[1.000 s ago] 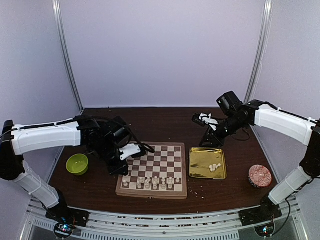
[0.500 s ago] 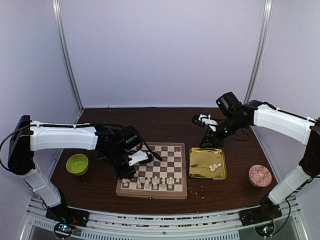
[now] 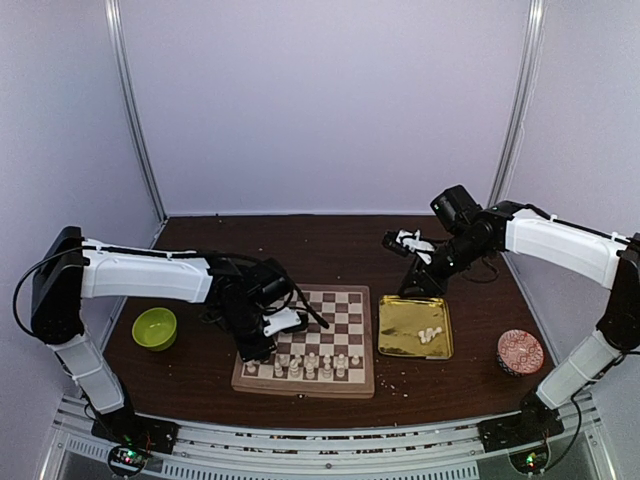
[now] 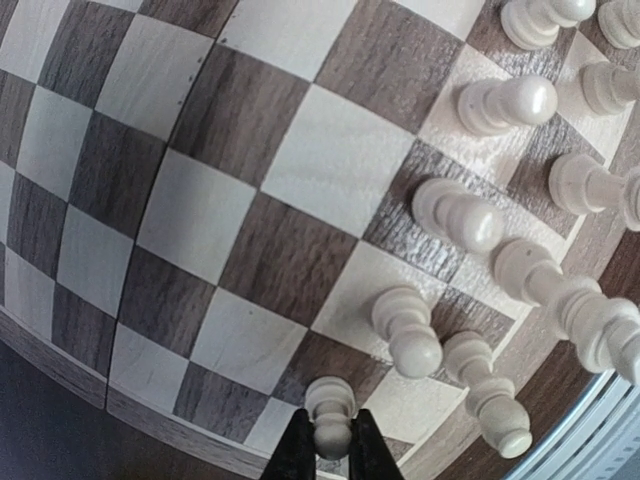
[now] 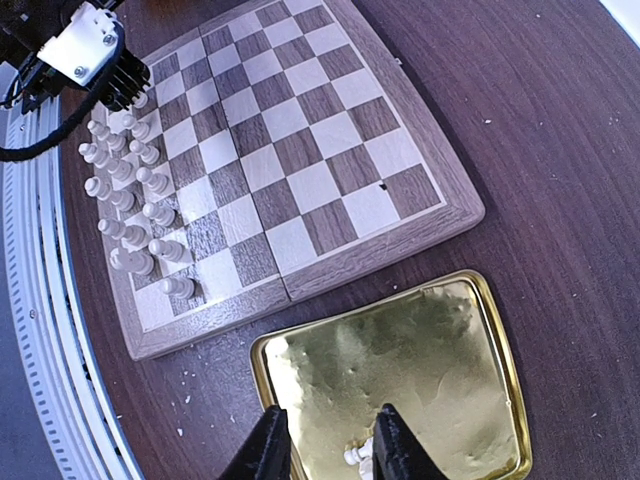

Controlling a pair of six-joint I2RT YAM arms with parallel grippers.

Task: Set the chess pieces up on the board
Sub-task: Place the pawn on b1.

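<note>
the left claw (image 4: pixel 332 455) is reaching over the left near part of the chessboard (image 3: pixel 340 310). its 2 fingers are pressing together on a cream-white pawn (image 4: pixel 330 400), gripping it from both sides. the pawn is standing upright at the left end of the piece rows, next to the board's tan border. whether its base is touching the square cannot be told.

the other cream-white chess pieces (image 5: pixel 130 200) are standing in 2 rows along the near edge of the chessboard. the squares farther back are showing bare wood.

the right claw (image 5: pixel 330 450) is hovering above the far edge of the gold tray (image 5: pixel 400 360), just beside the right side of the chessboard. its fingers are standing apart and are gripping nothing. a few small cream-white pieces (image 3: pixel 430 335) are lying on the tray, below the gap between the fingers.

a green bowl (image 3: pixel 155 328) is sitting on the desk (image 3: pixel 330 250) left of the chessboard. a round patterned lid (image 3: pixel 520 352) is lying right of the tray. pale crumbs are lying scattered on the desk near the tray.
</note>
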